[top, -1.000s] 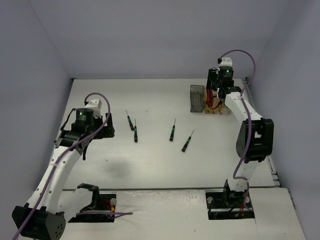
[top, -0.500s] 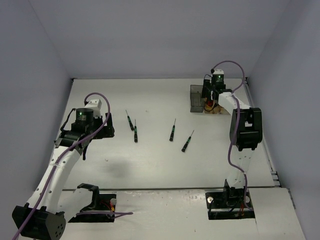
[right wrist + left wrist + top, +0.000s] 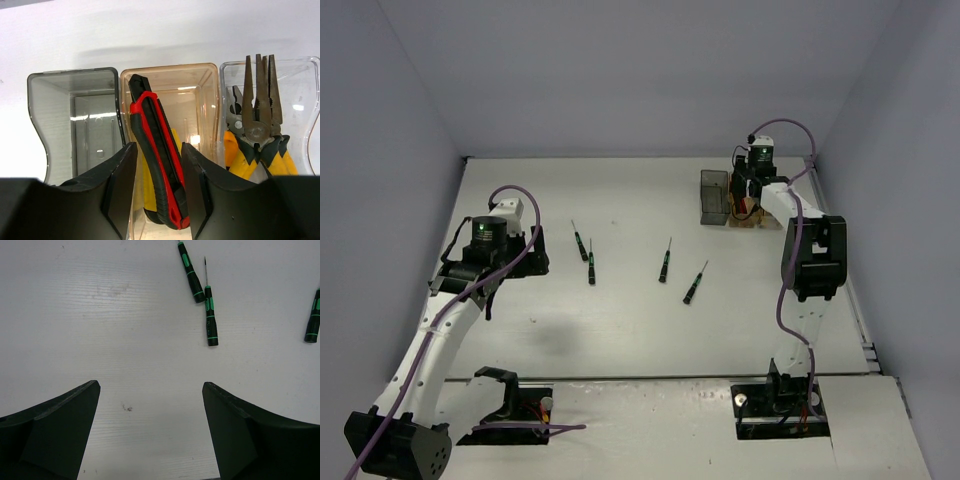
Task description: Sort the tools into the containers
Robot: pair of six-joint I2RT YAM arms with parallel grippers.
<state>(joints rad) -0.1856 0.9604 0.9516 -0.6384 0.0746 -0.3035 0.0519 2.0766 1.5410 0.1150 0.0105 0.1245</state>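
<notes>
- Right gripper [image 3: 159,147]: fingers stood partway apart, directly over the amber bin [image 3: 170,67]. The red utility knife [image 3: 157,165] showed in the gap between them. Could not tell whether the fingers were pinching it or merely framing it.
- The red knife leaned lengthwise inside the amber bin, black tip toward the far wall. A yellow knife [image 3: 142,192] lay partly hidden behind it in the same bin.
- Dark grey bin [image 3: 72,72] stood just left of the amber one in the wrist view, walls touching or nearly so; nothing seen inside it.
- Clear bin [image 3: 300,62] stood just right of the amber one. It held pliers [image 3: 257,120] with yellow-and-black handles, noses pointing to the far wall.
- From above, all three bins stood in a row at the far right of the table [image 3: 620,330].
- Left gripper [image 3: 150,386]: fingers spread wide with nothing between them, hanging over bare table on the left side.
- Four black-green screwdrivers [image 3: 591,268] lay loose mid-table, outside any bin. Two lay close together just beyond the left gripper, and two more lay farther right, well apart from the bins.
</notes>
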